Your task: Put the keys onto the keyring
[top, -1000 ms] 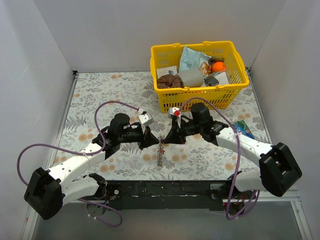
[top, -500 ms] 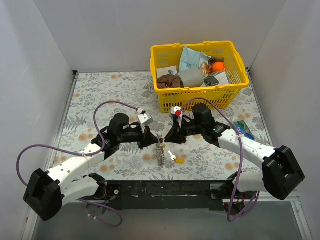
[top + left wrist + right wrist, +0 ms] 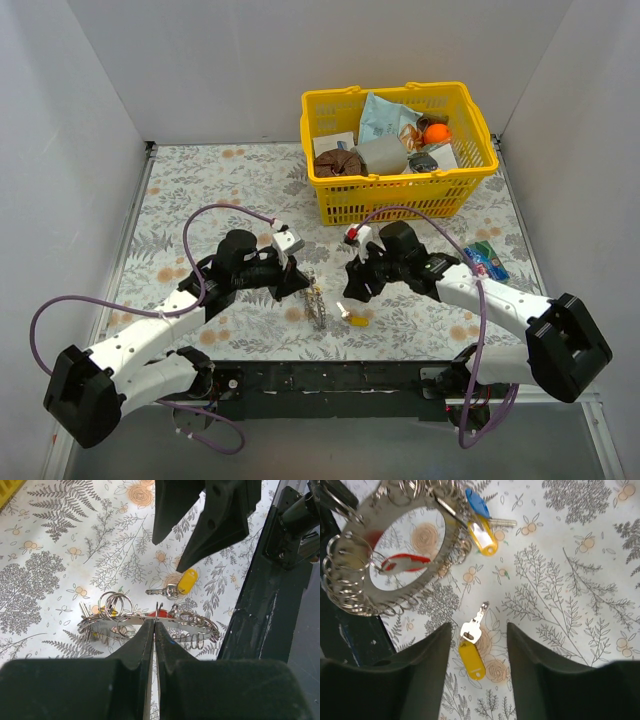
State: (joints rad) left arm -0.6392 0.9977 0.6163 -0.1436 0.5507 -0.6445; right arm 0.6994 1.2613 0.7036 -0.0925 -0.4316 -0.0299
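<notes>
The keyring (image 3: 362, 527) is gleaming as polished, mirror-smooth metal. The loose key (image 3: 470, 632) is showing a bright metal blade and a glossy plastic tag. The surface (image 3: 570, 605) is looking like matt printed cloth. The fingers (image 3: 420, 680) of the right hand (image 3: 478, 628) are appearing matt black.

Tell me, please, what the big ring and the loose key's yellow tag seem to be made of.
The keyring looks like polished metal: a silvery, reflective band. The yellow tag is probably smooth plastic, given its even, saturated colour.

High rear overview, wrist close-ups sharing keyring (image 3: 415, 596)
</notes>
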